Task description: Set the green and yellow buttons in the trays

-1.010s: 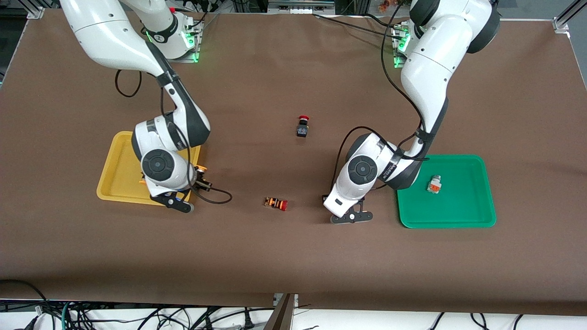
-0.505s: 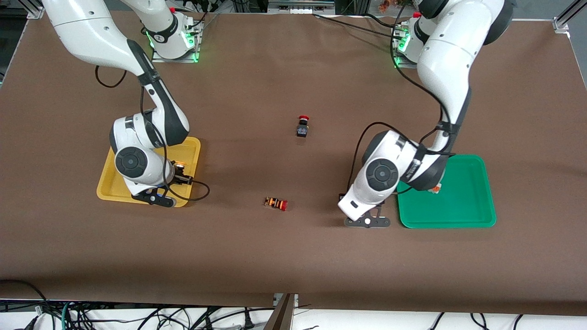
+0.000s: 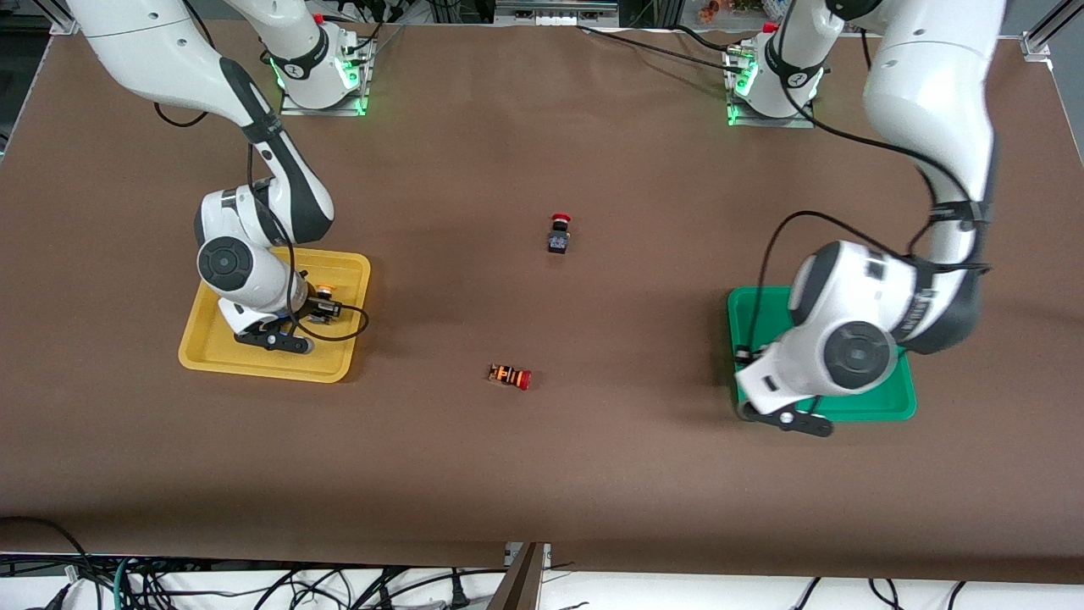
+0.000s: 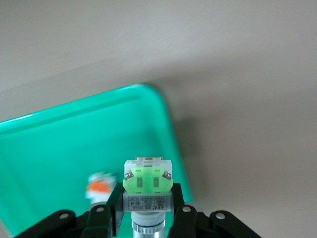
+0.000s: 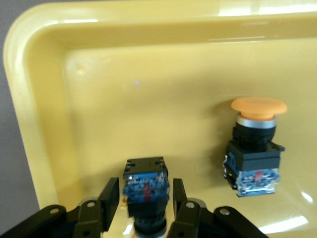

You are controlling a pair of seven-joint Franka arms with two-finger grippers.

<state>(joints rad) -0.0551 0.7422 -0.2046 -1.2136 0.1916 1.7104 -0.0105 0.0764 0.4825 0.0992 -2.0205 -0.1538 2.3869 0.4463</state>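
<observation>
The right hand is opening and letting go of a black-bodied push-button with a blue base, on the floor of the shallow yellow plastic tray, which sits at mid-left of the front frame. In that tray a second black-bodied button with a round yellow-orange cap rests just beside the first one, apart from it; in the front view it shows at the wrist's edge.

The left hand grips a silver-white-bodied button with a green face between its fingers, above the rim of the shallow green plastic tray at mid-right of the front frame. In the left wrist view a silver-white button with an orange face lies blurred on the green tray's floor.

On the brown bench, near the frame's centre, stands a black-bodied button with a red mushroom cap; lower in the frame lies a red-capped button with an orange-striped body. Both are well apart from either tray.
</observation>
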